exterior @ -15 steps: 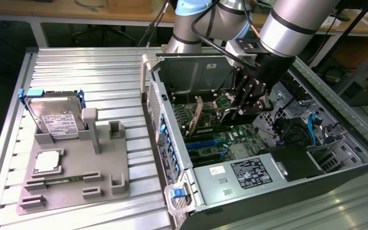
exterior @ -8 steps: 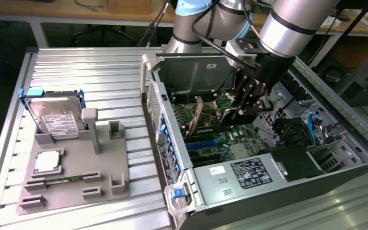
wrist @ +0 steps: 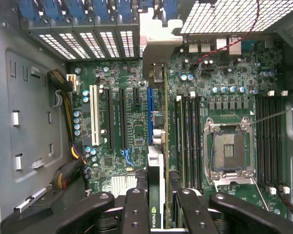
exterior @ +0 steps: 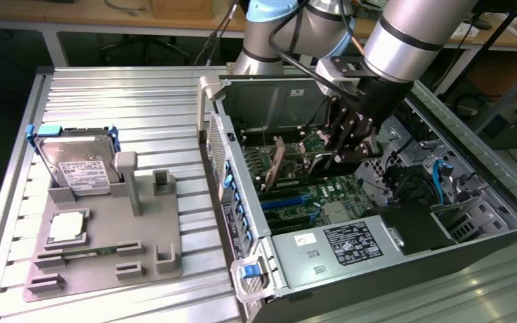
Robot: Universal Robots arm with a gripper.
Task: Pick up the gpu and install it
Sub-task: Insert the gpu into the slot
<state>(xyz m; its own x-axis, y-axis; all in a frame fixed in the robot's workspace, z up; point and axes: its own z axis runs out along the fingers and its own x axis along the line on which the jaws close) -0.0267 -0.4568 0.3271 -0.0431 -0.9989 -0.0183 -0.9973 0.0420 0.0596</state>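
Note:
The gpu (wrist: 155,161) is seen edge-on in the wrist view, a thin green card with its silver end bracket (wrist: 156,44) at the far end. My gripper (wrist: 156,197) is shut on it, one black finger (wrist: 136,207) on each face. The card hangs inside the open computer case (exterior: 240,222), in line with the blue expansion slot (wrist: 149,117) on the motherboard (wrist: 127,146). Whether it touches the slot I cannot tell. In the exterior view my gripper (exterior: 335,156) reaches down into the case, with the gpu (exterior: 277,165) standing upright between its fingers.
A grey fixture (exterior: 151,235) on the exterior view's left carries a silver hard drive (exterior: 79,165), a small chip (exterior: 67,227) and a narrow RAM stick (exterior: 88,252). Inside the case are the power supply (exterior: 349,245), an open CPU socket (wrist: 229,151) and cable bundles (wrist: 68,170).

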